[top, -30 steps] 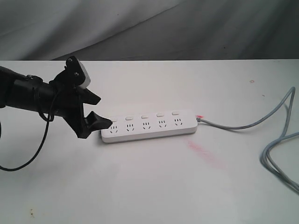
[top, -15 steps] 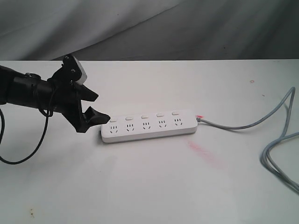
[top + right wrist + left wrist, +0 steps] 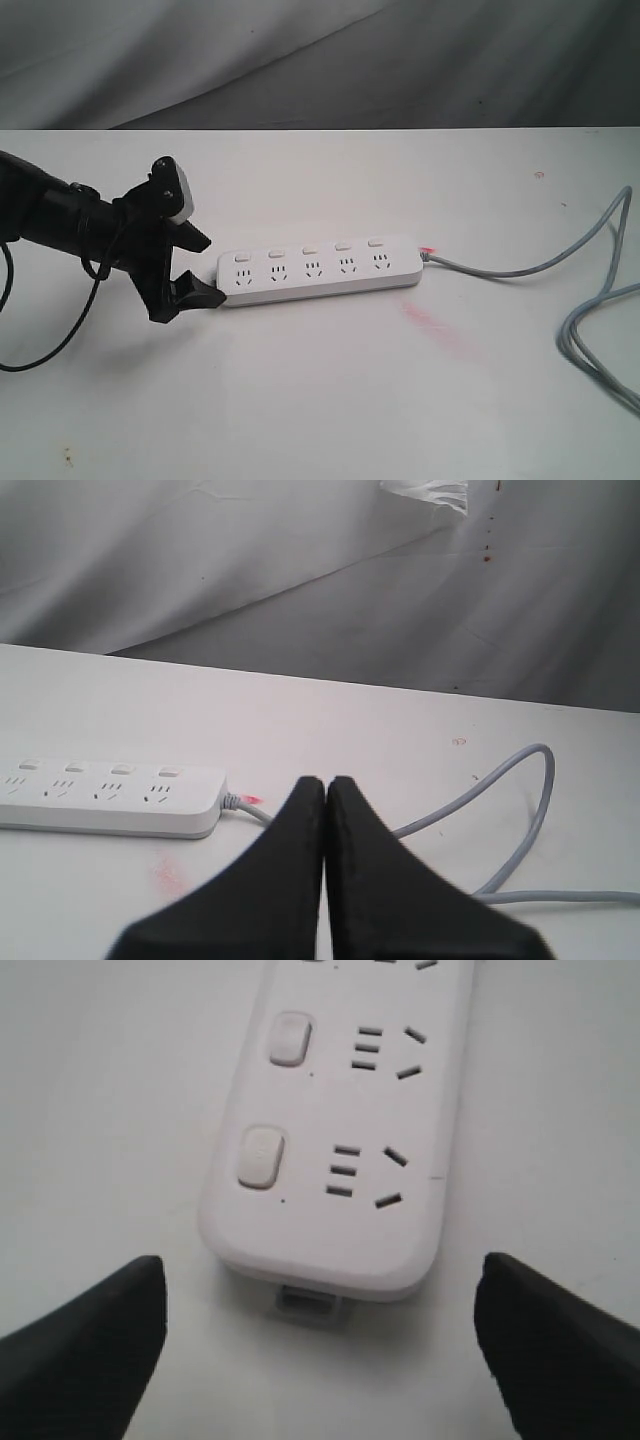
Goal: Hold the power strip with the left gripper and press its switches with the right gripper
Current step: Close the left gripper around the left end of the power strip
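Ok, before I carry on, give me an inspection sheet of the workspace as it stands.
Surface: white table, with a pink smear near the strip's cord end.
Job's things: power strip lying flat; five switches in a row; red mark on the table by the cord end.
Clutter: nothing seen.
Hands: left hand open, fingers either side of the strip's free end, not closed on it; right hand shut, empty, away from the strip.
Cables: grey cord runs off to the right and loops; black cable hangs from the left arm.
Surroundings: grey cloth backdrop.
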Motion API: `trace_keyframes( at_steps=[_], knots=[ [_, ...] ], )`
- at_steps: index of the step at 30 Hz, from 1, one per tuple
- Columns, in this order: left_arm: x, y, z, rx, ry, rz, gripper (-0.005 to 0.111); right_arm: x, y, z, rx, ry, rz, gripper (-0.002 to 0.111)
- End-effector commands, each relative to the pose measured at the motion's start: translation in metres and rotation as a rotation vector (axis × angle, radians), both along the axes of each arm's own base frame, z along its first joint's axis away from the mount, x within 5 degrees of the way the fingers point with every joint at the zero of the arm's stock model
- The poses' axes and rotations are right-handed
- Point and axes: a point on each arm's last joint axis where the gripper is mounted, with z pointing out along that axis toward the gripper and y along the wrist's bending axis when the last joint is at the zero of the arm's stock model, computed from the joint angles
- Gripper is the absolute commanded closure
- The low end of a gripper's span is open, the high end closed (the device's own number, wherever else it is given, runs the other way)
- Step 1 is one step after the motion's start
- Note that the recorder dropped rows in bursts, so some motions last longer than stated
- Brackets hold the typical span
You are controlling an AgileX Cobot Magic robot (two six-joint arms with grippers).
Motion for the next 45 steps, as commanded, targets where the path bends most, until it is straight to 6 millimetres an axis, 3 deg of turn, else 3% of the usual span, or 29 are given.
trace_keyframes(
  at_steps=[1,7,15,29,45],
  knots=[
    [0.004,0.001,0.002,0.012,-0.021,0.014,0.028,0.0,-0.001,0.0,0.003,-0.005,-0.009,0.108],
    [0.01,-0.006,0.011,-0.011,-0.045,-0.041,0.028,0.0,-0.001,0.0,0.003,-0.005,-0.009,0.108],
    [0.006,-0.018,0.009,0.118,-0.068,-0.231,0.028,0.0,-0.001,0.0,0.003,-0.005,-0.009,0.108],
    [0.013,-0.023,-0.008,0.131,-0.066,-0.133,0.028,0.0,-0.001,0.0,0.003,-0.005,-0.009,0.108],
    [0.014,-0.022,-0.008,0.141,-0.071,-0.121,0.028,0.0,-0.001,0.0,0.003,-0.005,-0.009,0.108]
  ],
)
